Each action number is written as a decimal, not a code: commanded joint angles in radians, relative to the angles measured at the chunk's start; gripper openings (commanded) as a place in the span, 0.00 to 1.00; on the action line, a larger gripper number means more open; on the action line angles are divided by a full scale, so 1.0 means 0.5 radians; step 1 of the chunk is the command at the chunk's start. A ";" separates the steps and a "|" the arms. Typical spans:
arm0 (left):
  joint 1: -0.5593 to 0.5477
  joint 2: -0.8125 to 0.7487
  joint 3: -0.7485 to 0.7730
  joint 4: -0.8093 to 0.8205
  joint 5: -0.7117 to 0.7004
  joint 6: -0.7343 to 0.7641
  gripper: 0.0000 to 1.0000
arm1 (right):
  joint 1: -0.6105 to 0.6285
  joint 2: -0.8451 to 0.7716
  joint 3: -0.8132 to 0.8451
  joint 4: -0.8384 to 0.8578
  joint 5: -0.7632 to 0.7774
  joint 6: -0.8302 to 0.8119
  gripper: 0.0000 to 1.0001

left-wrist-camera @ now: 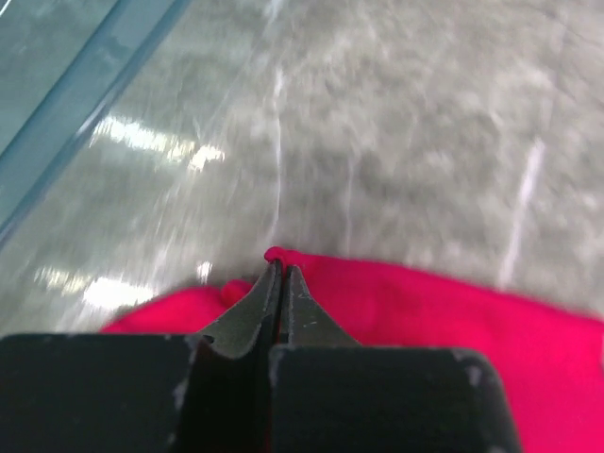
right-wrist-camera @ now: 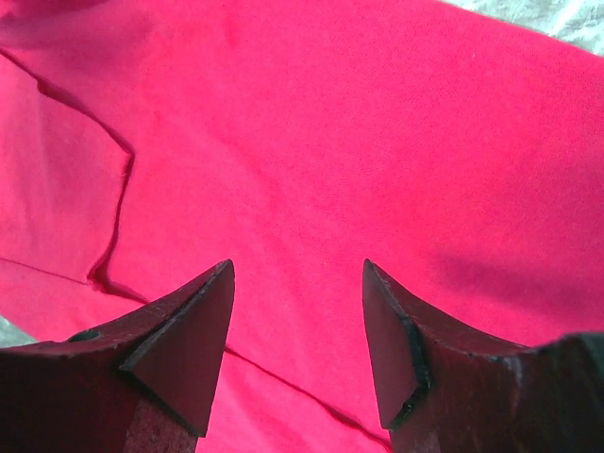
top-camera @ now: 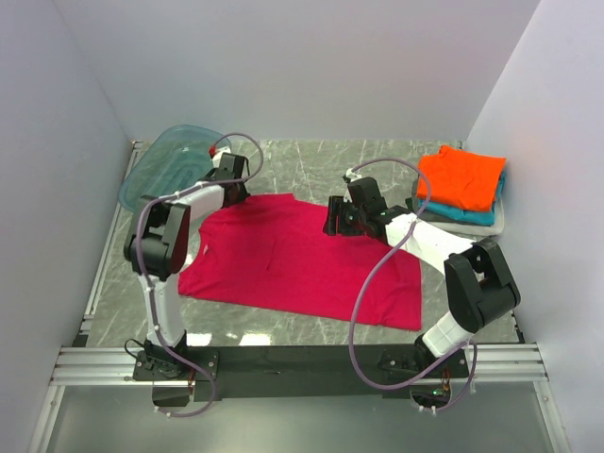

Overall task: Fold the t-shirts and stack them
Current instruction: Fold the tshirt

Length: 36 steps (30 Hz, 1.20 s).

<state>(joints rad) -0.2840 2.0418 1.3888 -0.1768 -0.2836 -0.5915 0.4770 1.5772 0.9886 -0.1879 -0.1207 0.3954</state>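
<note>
**Left hand pinches the far edge; right hand is not yet on the cloth**

The crimson shirt (top-camera: 293, 260) lies spread flat in the middle of the table (top-camera: 311, 165). Its long axis runs roughly left to right, slanting toward the near right. The left hand (left-wrist-camera: 278, 269) is at the shirt's far-left corner, just beside the tub (top-camera: 170, 165). Its jaws are pressed together, with a small fold of crimson fabric caught at the tips. The right hand (right-wrist-camera: 297, 269) hangs over the far-right part of the same shirt. Its jaws stand wide apart with nothing between them. Its own camera sees little but creased crimson cloth beneath, and whether the tips touch the fabric cannot be told.

The next move seems to turn on the left hand standing at the shirt's far edge, with nearly all the cloth lying toward the arm bases. A fold would likely carry the far-left part inward, toward the middle of the shirt. The left hand can do that alone, while the right hand stays still and open.

The other shirts are well apart at the far right, already folded and stacked. The orange shirt (top-camera: 461, 177) is on top, with the teal shirt (top-camera: 477, 217) under it and the grey-white shirt (top-camera: 439, 217) at the bottom.
</note>
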 commanded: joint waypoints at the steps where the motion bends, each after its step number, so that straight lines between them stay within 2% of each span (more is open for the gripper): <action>1: -0.061 -0.340 -0.212 0.344 0.061 0.072 0.01 | -0.012 0.006 0.008 0.014 0.018 -0.012 0.63; 3: -0.116 -0.509 -0.430 0.561 0.027 0.103 0.00 | -0.015 -0.001 0.011 0.005 0.027 -0.021 0.63; 8: -0.275 -0.816 -0.853 0.826 -0.101 0.204 0.01 | -0.012 -0.010 0.005 0.004 0.018 -0.024 0.63; 13: -0.358 -0.850 -0.958 0.630 -0.190 0.113 0.01 | -0.009 -0.031 -0.020 0.017 -0.007 -0.005 0.63; 21: -0.653 -1.015 -1.296 0.471 -0.203 0.014 0.02 | -0.015 -0.089 -0.063 0.017 0.017 -0.021 0.63; 24: -0.705 -1.132 -1.348 0.415 -0.163 -0.014 0.16 | -0.009 -0.093 -0.075 0.032 0.008 -0.015 0.63; 25: -0.708 -1.193 -1.348 0.400 -0.172 -0.023 0.29 | -0.012 -0.090 -0.075 0.035 0.002 -0.015 0.63; 28: -0.705 -1.252 -1.256 0.296 -0.233 -0.014 0.42 | -0.015 -0.089 -0.084 0.041 -0.001 -0.015 0.63; 33: -0.699 -1.179 -1.048 0.289 -0.316 0.051 0.53 | -0.012 -0.108 -0.100 0.038 0.011 -0.027 0.63; 36: -0.665 -1.007 -0.897 0.338 -0.268 0.185 0.57 | -0.012 -0.139 -0.124 0.035 0.011 -0.027 0.63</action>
<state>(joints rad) -0.6315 1.4784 0.8619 -0.0299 -0.4099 -0.5648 0.4770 1.5597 0.9386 -0.1932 -0.1211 0.3950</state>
